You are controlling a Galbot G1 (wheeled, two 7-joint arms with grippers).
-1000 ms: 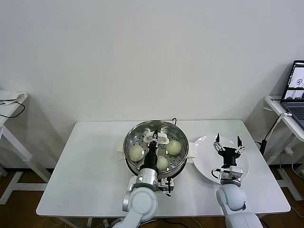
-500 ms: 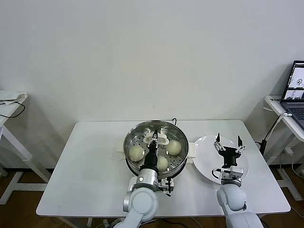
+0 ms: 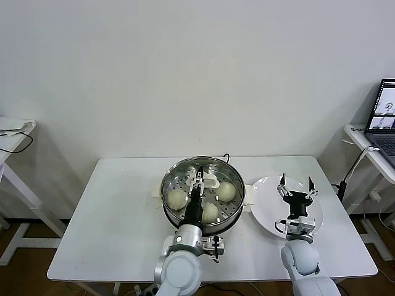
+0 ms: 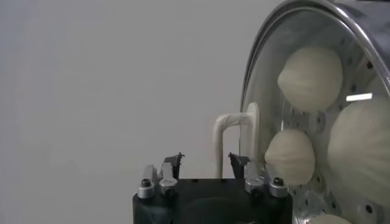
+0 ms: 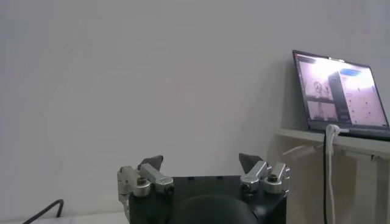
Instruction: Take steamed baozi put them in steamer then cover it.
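Observation:
The steamer (image 3: 168, 184) stands mid-table on its cream base. The clear glass cover (image 4: 267, 91) lies on it, its cream handle (image 3: 210, 180) at the centre. Three baozi show through the glass: one (image 3: 178, 198) on the left, one (image 3: 226, 190) on the right, one (image 3: 211, 212) in front. The left wrist view shows several, such as (image 4: 311, 70). My left gripper (image 3: 199, 175) is open just over the handle (image 4: 222, 131), which sits beside one fingertip (image 4: 237, 159). My right gripper (image 3: 295, 184) hangs open and empty over the white plate (image 3: 265, 206).
The white table (image 3: 117, 222) holds the steamer and plate. A dark cable (image 3: 226, 156) runs behind the steamer. A laptop (image 3: 386, 111) sits on a side table at the far right; another side table (image 3: 15, 139) is at the far left.
My left arm's wrist has shifted slightly nearer and leftward; its gripper has opened over the cover's handle. The cover, baozi and right arm have not moved.

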